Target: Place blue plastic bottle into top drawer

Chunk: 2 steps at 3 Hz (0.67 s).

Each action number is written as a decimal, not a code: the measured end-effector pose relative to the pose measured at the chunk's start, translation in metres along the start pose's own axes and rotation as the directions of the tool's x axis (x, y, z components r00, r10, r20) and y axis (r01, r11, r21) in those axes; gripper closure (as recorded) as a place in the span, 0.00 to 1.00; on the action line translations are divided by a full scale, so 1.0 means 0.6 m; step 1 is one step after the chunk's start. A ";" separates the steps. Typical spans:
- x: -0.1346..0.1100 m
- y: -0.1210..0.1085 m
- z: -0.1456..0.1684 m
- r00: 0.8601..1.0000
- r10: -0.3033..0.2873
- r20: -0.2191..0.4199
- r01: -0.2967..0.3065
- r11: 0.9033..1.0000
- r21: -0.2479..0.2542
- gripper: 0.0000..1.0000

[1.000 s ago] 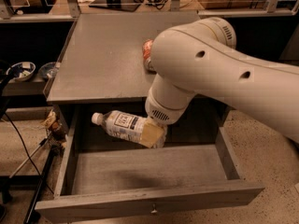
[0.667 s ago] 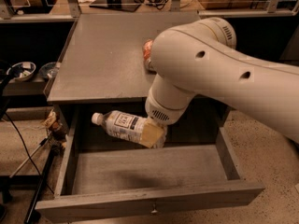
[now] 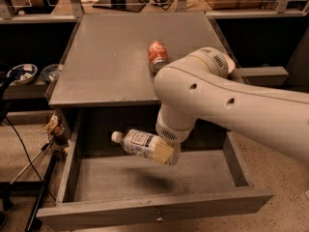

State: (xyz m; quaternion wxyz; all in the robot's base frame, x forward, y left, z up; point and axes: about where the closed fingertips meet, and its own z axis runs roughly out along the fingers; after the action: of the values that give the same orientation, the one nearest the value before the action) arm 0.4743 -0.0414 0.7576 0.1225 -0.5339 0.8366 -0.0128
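Observation:
The blue plastic bottle (image 3: pixel 136 142), clear with a white cap and a white label, lies nearly level with its cap to the left. My gripper (image 3: pixel 164 153) is shut on its base end and holds it in the air over the open top drawer (image 3: pixel 154 209), near the drawer's back. A tan finger pad (image 3: pixel 163 152) shows against the bottle. The drawer is pulled out and its grey inside is bare below the bottle. My white arm (image 3: pixel 227 103) reaches in from the right and hides the drawer's back right part.
A red soda can (image 3: pixel 157 55) lies on the grey cabinet top (image 3: pixel 106 62), just behind my arm. Bowls (image 3: pixel 21 73) sit on a low shelf at the left. Cables and a stand leg are on the floor at the left.
The bottle and my gripper have come down a little and shifted right, closer to the drawer floor. My arm has dropped away from the red can, which now shows whole.

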 end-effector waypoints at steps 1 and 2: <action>0.000 0.000 0.000 1.000 0.000 0.000 0.000 1.000 0.000 1.00; 0.023 -0.004 0.042 0.998 0.057 0.010 -0.056 0.998 -0.033 1.00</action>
State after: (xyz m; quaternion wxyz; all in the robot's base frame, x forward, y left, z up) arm 0.4765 -0.0522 0.7312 0.1188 -0.5120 0.8507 0.0072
